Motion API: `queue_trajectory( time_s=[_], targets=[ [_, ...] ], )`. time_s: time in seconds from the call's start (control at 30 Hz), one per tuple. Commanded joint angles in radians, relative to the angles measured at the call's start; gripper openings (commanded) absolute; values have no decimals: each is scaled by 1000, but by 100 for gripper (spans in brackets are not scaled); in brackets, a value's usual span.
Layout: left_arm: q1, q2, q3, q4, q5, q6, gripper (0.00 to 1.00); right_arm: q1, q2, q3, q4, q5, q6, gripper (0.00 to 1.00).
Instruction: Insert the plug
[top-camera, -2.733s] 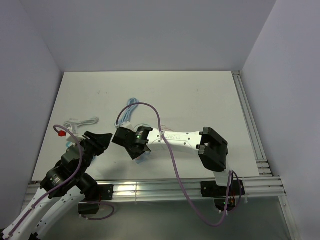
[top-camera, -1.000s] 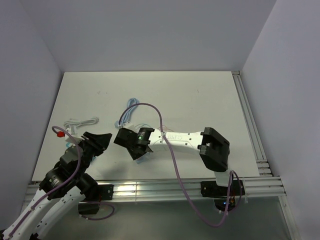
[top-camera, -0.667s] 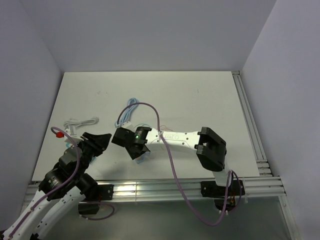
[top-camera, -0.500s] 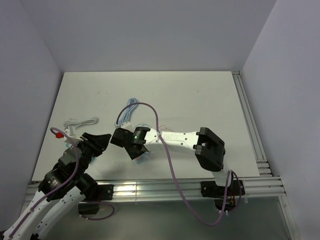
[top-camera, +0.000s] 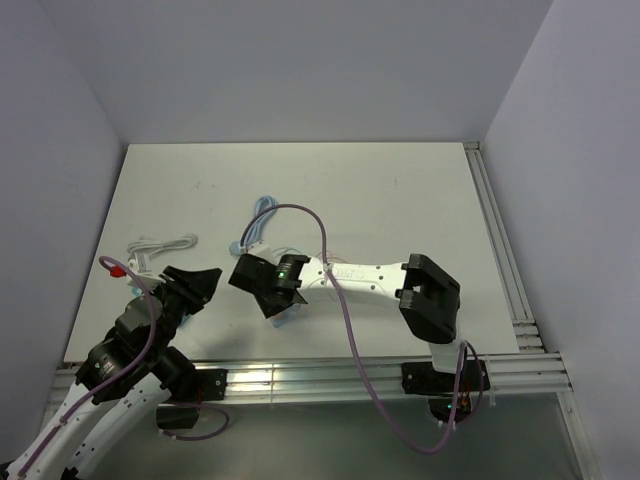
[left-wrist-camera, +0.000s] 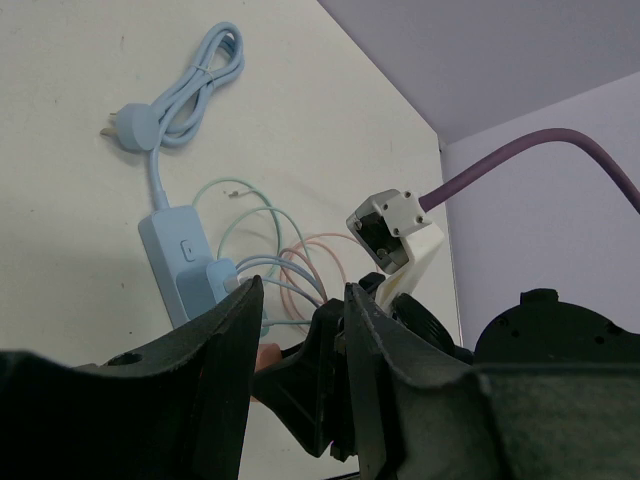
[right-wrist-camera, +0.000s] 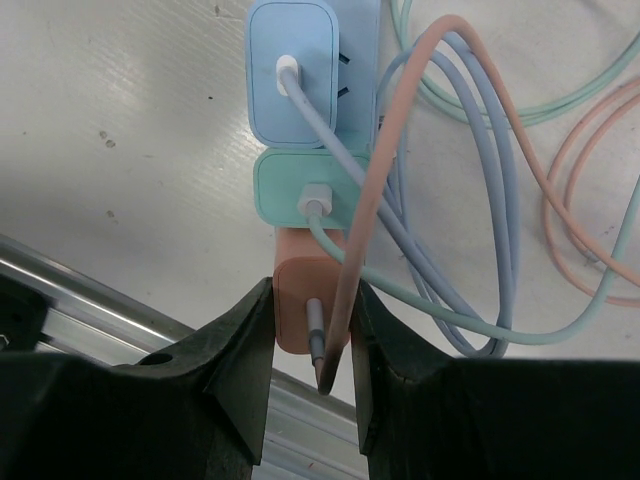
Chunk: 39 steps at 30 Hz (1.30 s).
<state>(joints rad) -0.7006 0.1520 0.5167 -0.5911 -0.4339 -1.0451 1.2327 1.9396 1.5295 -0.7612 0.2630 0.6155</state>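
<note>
The orange plug is clenched between my right jaws, one finger on each of its flat sides. Its orange cable comes out of the face turned toward my wrist camera and loops up over the other cords. The plug sits at the near end of the pale blue power strip, touching the green charger. The blue charger stands just beyond that, so the three form one row. I cannot tell whether the plug's prongs are seated in the strip.

The strip lies on the white table, close to the metal rail at the near edge. Its own cord lies bundled farther out on the table and ends in a loose wall plug.

My left jaws stand a little apart with nothing between them, raised beside the strip and pointed toward my right wrist.
</note>
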Motion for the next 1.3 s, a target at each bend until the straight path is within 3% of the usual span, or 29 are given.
queue_trajectory(
  time_s=[0.0, 0.27, 0.47, 0.73, 1.07, 1.27],
  targets=[
    [3, -8, 14, 10, 6, -9, 44, -30, 131, -92, 16, -13, 21, 0],
    [3, 0, 14, 11, 12, -13, 43, 4, 232, 24, -36, 10, 3, 0],
    [3, -3, 11, 16, 14, -13, 44, 2, 269, -8, -43, 42, -2, 0],
    [3, 8, 13, 23, 17, -9, 44, -30, 202, -155, 79, -28, 13, 0],
    [3, 14, 34, 14, 11, -9, 43, -4, 283, -32, 10, 11, 6, 0],
    [3, -9, 51, -42, -57, -42, 44, 17, 328, -42, -3, 51, 23, 0]
  ],
)
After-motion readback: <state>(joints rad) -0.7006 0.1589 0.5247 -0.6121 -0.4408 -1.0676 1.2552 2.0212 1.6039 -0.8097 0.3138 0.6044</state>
